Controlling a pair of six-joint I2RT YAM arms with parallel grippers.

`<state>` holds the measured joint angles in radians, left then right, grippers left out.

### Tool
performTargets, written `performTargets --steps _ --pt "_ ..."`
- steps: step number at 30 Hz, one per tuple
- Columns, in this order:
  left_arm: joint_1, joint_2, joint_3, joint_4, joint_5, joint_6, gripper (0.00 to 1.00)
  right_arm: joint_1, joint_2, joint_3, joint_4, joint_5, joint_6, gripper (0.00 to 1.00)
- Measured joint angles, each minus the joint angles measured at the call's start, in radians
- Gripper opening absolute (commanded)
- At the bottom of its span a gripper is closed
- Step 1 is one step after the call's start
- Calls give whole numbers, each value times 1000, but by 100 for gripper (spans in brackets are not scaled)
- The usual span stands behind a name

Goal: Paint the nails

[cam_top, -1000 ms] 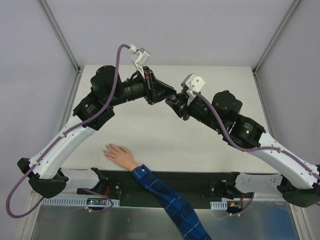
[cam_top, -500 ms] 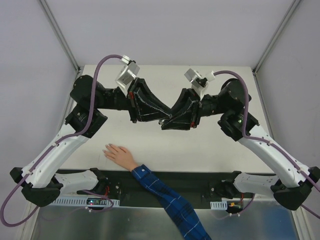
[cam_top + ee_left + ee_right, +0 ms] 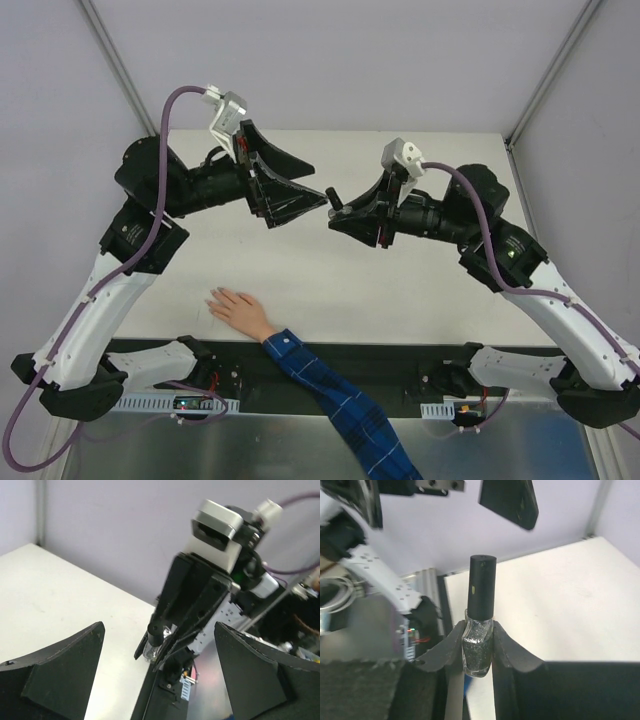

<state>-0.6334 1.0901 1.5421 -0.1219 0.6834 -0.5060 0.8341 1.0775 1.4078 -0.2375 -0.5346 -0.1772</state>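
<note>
Step in hand: uncapping the polish; no painting has begun. The right claw [image 3: 478, 652] is clamped on the glass body of the nail polish bottle [image 3: 478, 645], held in mid-air above the surface [image 3: 400, 290] with its black cap [image 3: 482, 586] pointing at the left claw [image 3: 290, 195]. The left claw stands wide open, empty, just short of the cap. The nails [image 3: 212, 297] belong to the pale hand [image 3: 238, 306] lying flat near the front edge of the surface, well apart from both claws.

Next move, as judged: align the open left claw over the cap, close on it, twist, then withdraw the brush straight.
</note>
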Motion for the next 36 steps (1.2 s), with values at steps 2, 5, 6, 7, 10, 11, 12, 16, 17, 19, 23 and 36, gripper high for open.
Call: performTargets --steps 2,5,6,7,10,11,12,16,17,19,23,36 --pt "0 -3 11 -23 -68 1 88 48 -1 1 -24 131 -46 0" --pt "0 -2 11 -55 -159 -3 86 123 0 1 -49 333 -105 0" --pt "0 4 11 -63 -180 -4 85 141 1 2 -53 379 -119 0" --pt "0 10 12 -66 -192 -6 85 165 3 3 -54 437 -137 0" --pt "-8 42 17 -82 -229 -9 83 213 17 14 -54 569 -181 0" --pt "-18 56 20 -89 -246 -10 82 225 23 18 -53 603 -193 0" --pt "-26 66 21 -92 -254 -9 79 235 29 22 -51 632 -204 0" --pt "-77 100 21 -111 -286 -6 58 268 48 34 -45 724 -238 0" --pt "-89 106 21 -112 -292 -6 51 275 52 35 -44 745 -247 0" --pt "-105 115 21 -113 -294 -4 28 291 57 38 -43 781 -261 0" --pt "-120 124 21 -116 -264 6 0 303 60 40 -45 816 -275 0" --pt "-95 45 -61 133 256 -2 0 -12 3 -103 317 -319 301 0"
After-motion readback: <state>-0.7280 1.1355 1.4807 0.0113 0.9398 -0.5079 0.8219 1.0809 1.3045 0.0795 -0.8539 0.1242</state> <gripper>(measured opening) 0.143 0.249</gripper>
